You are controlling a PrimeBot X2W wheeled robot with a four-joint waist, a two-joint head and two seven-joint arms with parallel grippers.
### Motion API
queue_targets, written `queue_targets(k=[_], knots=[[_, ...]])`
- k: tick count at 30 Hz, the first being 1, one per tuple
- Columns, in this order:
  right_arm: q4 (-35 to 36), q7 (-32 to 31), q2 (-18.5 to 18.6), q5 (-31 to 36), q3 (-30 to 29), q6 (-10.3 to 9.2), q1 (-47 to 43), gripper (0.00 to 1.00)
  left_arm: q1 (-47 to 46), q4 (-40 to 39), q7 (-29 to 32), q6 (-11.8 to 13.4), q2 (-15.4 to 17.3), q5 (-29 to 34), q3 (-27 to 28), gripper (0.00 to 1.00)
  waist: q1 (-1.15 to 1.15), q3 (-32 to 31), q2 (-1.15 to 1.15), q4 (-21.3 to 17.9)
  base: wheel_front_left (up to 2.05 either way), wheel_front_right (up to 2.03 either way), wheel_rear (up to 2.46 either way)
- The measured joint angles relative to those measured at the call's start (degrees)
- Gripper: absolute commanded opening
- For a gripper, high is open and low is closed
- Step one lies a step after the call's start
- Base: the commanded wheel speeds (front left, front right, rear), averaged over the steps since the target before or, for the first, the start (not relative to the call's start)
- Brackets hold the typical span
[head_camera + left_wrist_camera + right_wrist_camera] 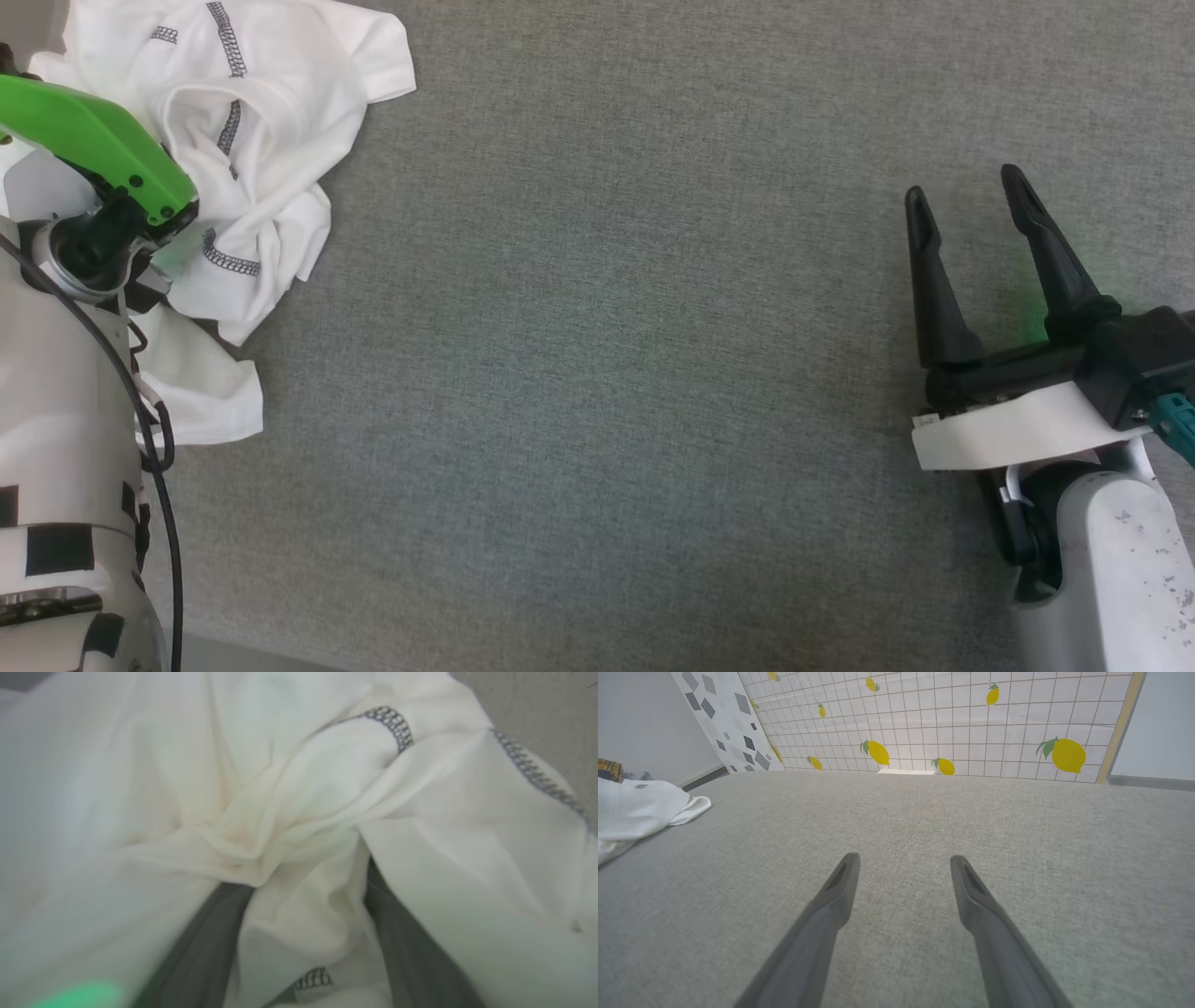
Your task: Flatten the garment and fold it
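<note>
Grey woven cloth covers the surface point(607, 373), which runs flat and bare for a long stretch away from the garment point(252, 140). Past the garment, at the far edge of the surface, stands a wall panel point(924, 718) of white tiles printed with lemons. Next to it is a flecked panel point(724, 718) with grey shapes.

The garment is a white shirt lying in a crumpled heap, its layers folded over one another. A dark stitched seam point(229, 37) shows in several places.

The left gripper point(303, 886) is down in the heap. Its jaws are spread wide, and a raised fold of cloth stands between the fingers point(201, 947). They are not closed on it, so nothing is gripped yet. The right gripper point(964, 185) waits well apart from the garment over bare surface, jaws equally wide and empty.

The step in hand appears to be the first hold for pulling the heap open. To do it well:

1. Close on one layer, not on the bunched knot at the centre of the garment.
2. Use the seam as a guide, since an edge near it likely leads to a hem or sleeve.
3. Lift only enough to free the layer, then draw it away from the garment's centre onto the bare area.
4. Bring the right gripper to the opposite edge of the garment before spreading it.

A grip on several layers would probably drag the whole heap unopened.
</note>
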State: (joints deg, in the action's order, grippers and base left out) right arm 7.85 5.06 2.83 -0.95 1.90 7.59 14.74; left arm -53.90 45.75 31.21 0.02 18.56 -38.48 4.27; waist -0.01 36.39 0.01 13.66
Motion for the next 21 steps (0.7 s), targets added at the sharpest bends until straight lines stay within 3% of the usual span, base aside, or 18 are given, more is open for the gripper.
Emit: queue_targets(k=[1,4,7,11,14,21], knots=[[0.0,0.0,0.0,0.0,-0.1,0.00,0.0,1.00,0.1,0.0,-1.2,-0.1,0.0,0.1,-0.2,0.00,0.00,-0.1,0.00,0.0,0.00,0.00,0.00],[-0.1,0.0,0.0,0.0,-0.5,0.00,0.0,1.00,1.1,-0.1,-8.3,-0.9,0.1,1.8,-1.1,0.00,0.00,-0.9,0.00,0.2,0.00,0.00,0.00],[-0.8,0.2,0.0,-0.1,-0.7,0.00,-0.1,1.00,3.0,-0.4,-23.4,-0.6,0.1,5.9,-1.8,0.00,0.01,-2.8,-0.01,0.5,0.00,0.00,0.00],[-2.1,1.0,0.0,-1.0,-1.0,0.00,-0.7,1.00,2.9,-1.9,-36.5,-0.4,2.1,10.0,-2.7,0.00,0.01,-5.8,-0.01,0.8,0.00,0.00,0.00],[-3.4,1.7,0.0,-2.2,-1.5,-0.01,-1.8,1.00,1.8,-3.6,-42.4,-0.5,3.3,13.0,-4.1,0.00,0.01,-8.6,-0.01,1.0,0.00,0.00,0.00],[-6.5,3.8,0.0,-5.7,-1.9,0.00,-4.8,1.00,-1.6,-11.8,-45.3,-1.6,5.2,19.1,-8.3,0.00,0.00,-16.5,-0.01,1.1,0.00,0.00,0.00]])
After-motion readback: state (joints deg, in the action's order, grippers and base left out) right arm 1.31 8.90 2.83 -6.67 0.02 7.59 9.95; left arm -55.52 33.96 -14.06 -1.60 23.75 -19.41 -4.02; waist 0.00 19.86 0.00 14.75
